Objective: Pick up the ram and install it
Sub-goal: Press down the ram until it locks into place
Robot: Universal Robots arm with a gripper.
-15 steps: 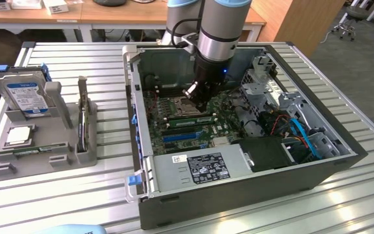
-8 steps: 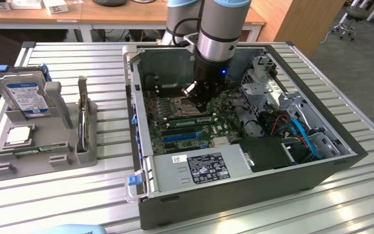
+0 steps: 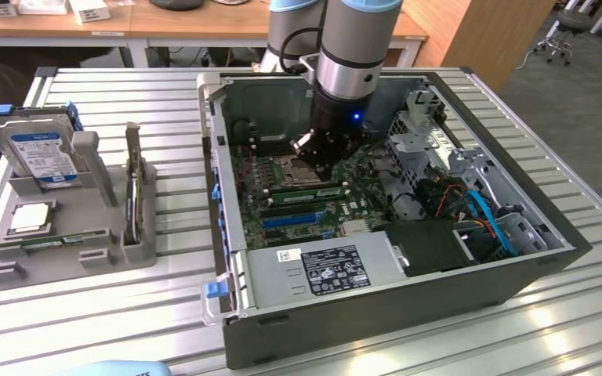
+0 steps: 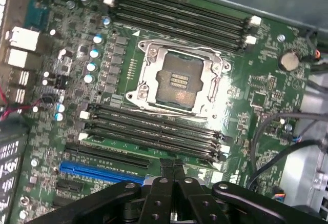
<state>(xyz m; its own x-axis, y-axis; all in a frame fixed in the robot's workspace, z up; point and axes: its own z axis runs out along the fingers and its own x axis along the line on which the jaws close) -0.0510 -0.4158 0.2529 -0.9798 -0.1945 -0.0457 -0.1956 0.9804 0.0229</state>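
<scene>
Pressure is what counts here: with your gripper (image 4: 172,168) pinched shut, fingertips hovering above the ram (image 4: 154,149) lying in the motherboard (image 4: 256,101) slot nearest the blue connector (image 4: 100,172), you have yet to push squarely down, not tilting the stick.

An open computer case (image 3: 406,258) is laid on a slatted metal table (image 3: 103,321), with its green motherboard (image 4: 256,96) and empty processor socket (image 4: 179,80) exposed. Beside it, at the exterior view's left, a grey holder tray (image 3: 66,258) is placed, in which a blue-labelled hard drive (image 3: 38,150) is stood upright and a square silver processor chip (image 3: 31,217) is laid flat.
</scene>
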